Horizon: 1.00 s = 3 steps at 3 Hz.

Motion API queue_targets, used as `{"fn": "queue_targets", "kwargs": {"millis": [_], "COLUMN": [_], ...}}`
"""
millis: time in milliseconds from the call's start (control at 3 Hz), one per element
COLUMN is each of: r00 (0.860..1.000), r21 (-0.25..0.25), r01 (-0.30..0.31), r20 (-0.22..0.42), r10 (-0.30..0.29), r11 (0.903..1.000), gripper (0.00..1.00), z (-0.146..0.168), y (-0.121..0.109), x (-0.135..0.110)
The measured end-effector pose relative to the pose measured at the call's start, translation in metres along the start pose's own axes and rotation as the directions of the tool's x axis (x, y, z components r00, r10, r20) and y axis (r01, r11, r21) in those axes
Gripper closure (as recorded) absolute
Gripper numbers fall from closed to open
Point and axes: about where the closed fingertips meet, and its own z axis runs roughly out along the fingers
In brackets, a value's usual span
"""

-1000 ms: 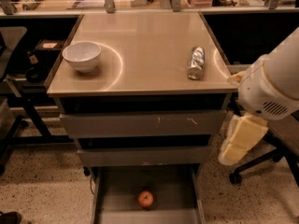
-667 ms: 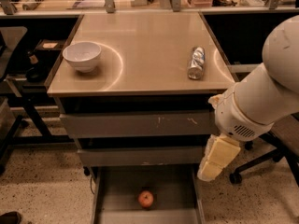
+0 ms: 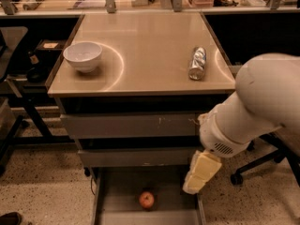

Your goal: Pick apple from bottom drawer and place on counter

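Just the one camera view to go by. The step in hand is judged to be the reach into the drawer. The apple (image 3: pixel 146 199) hasn't been grasped yet and is seen lying on the floor of the pulled-out bottom drawer (image 3: pixel 119 205), roughly mid-width.

The end effector (image 3: pixel 194 186) is hung over the drawer's right side, pointed down, just above the drawer's right wall. It's spread wide open, though it's seen as one pale block, probably edge-on.

So the apple is found lower than the end effector and further toward the drawer's middle, near it but clearly apart.

For the next move, a shift over the drawer's middle and a drop into the drawer would be called for, with the drawer's right wall kept clear.

The tabletop (image 3: pixel 150 46) above the drawer, where the apple is meant to be set, is shared by a white bowl (image 3: pixel 83 55) and a silver can (image 3: pixel 197 63).
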Motion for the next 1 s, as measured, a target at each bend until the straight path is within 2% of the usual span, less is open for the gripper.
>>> {"fn": "queue_targets", "kwargs": {"millis": [333,667,1000], "r00": [0.999,0.997,0.997], "r21": [-0.020,-0.045,-0.045], "r01": [-0.030,-0.073,-0.073], "r20": [0.012,-0.006,-0.006], "r10": [0.031,0.073,0.073], "r11": [0.9993,0.9963,0.9963], "gripper": [0.00,0.00,0.00], "z": [0.051,0.095,0.095], "y": [0.005,0.009,0.009], "x": [0.001,0.006,0.006]}}
